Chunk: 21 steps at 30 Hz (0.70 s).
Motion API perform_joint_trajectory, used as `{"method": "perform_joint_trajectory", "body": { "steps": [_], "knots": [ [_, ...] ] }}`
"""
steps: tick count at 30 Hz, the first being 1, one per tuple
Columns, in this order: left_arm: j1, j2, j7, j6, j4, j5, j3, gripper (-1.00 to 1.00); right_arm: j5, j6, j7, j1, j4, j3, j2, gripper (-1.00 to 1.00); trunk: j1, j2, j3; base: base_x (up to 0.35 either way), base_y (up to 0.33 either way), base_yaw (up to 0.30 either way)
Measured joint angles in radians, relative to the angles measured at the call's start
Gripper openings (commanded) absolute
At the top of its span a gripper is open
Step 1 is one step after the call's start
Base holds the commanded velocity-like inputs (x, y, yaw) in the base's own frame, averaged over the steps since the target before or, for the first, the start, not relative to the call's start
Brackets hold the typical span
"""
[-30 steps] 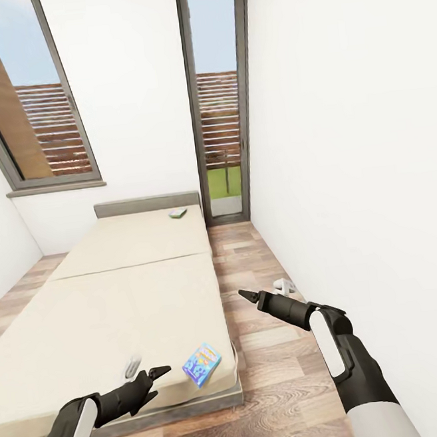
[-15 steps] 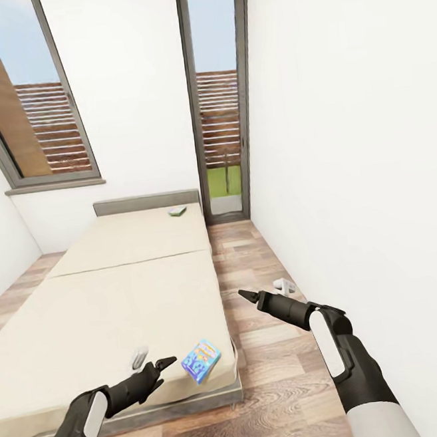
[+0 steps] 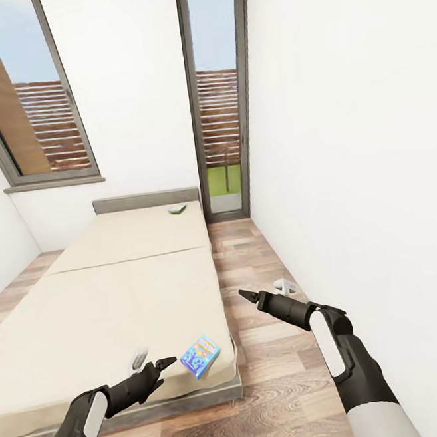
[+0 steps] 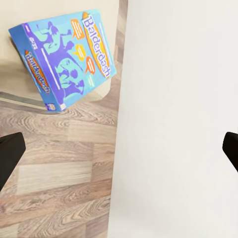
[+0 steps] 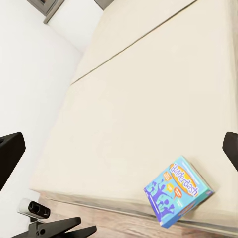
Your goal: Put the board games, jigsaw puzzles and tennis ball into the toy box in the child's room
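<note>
Bed [image 3: 118,288]: a wide low bed with two beige mattress pads and a grey headboard is seen against the far wall, below a window
Blue board game [image 3: 200,356]: a blue box printed "Balderdash" is laid flat on the near mattress pad, close to the bed's near right corner, tilted, with one corner jutting just past the edge above the wood floor [image 3: 273,373]
White-and-green board game [image 3: 177,209]: a small flat box is laid on the far pad, just in front of the headboard, at the bed's right side
Left pincer [image 3: 162,365]: held low over the near edge of the bed, just left of the blue board game and apart from it; the fingertips are seen spread wide at both edges of the left wrist view, so it is released, with nothing between them
Right pincer [image 3: 246,296]: held over the floor to the right of the bed, well apart from both boxes, pointed toward the bed; its fingertips are seen parted at the edges of the right wrist view, released and empty
Wrist camera [image 3: 284,284]: the small white-and-grey thing seen by the right pincer is the camera mounted on the right arm's wrist
</note>
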Motion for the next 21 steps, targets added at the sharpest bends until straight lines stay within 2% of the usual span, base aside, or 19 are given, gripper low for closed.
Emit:
{"method": "perform_joint_trajectory", "body": {
  "steps": [19, 21],
  "knots": [
    [0.000, 0.003, -0.001, 0.001, 0.002, 0.000, 0.000, 1.00, -0.001, -0.002, 0.008, 0.000, 0.000, 0.003, 0.002, 1.00, 0.073, -0.133, -0.060, 0.000, 0.000, 0.000],
    [0.000, -0.008, -0.013, 0.000, -0.004, 0.004, -0.011, 1.00, -0.002, -0.014, 0.006, 0.000, 0.006, -0.003, 0.007, 1.00, 0.073, -0.133, -0.060, 0.000, 0.000, 0.000]
  ]
}}
